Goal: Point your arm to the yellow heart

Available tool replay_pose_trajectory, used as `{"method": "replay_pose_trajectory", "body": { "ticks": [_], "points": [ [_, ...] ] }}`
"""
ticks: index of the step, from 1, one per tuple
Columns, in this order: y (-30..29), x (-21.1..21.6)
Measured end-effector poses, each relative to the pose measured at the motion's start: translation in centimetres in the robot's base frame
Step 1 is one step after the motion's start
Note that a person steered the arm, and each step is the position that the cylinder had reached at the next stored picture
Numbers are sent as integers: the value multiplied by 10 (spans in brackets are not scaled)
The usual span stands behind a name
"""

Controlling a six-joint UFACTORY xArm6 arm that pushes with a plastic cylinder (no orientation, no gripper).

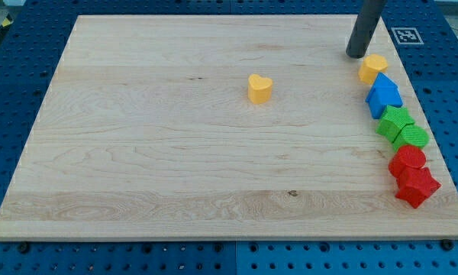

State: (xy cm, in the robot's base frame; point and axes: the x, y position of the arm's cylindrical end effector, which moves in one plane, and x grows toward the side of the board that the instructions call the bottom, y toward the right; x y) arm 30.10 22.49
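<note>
A yellow heart [259,88] lies alone on the wooden board [153,145], a little above the board's middle. My dark rod comes down from the view's top right, and my tip [357,55] rests on the board well to the right of the heart and slightly above it. The tip is just up and left of a yellow block [372,68], close to it; I cannot tell whether they touch.
A column of blocks runs down the board's right edge: the yellow block, blue blocks [384,95], green blocks [401,127], and red blocks [412,175]. A marker tag [406,35] sits on the blue pegboard beyond the top right corner.
</note>
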Motion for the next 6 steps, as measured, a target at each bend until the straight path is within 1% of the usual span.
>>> {"method": "replay_pose_trajectory", "body": {
  "ticks": [1,2,3,4,5,6],
  "points": [
    [4,0],
    [-31,1],
    [-80,3],
    [-149,4],
    [-212,23],
    [-250,63]
  ]
}}
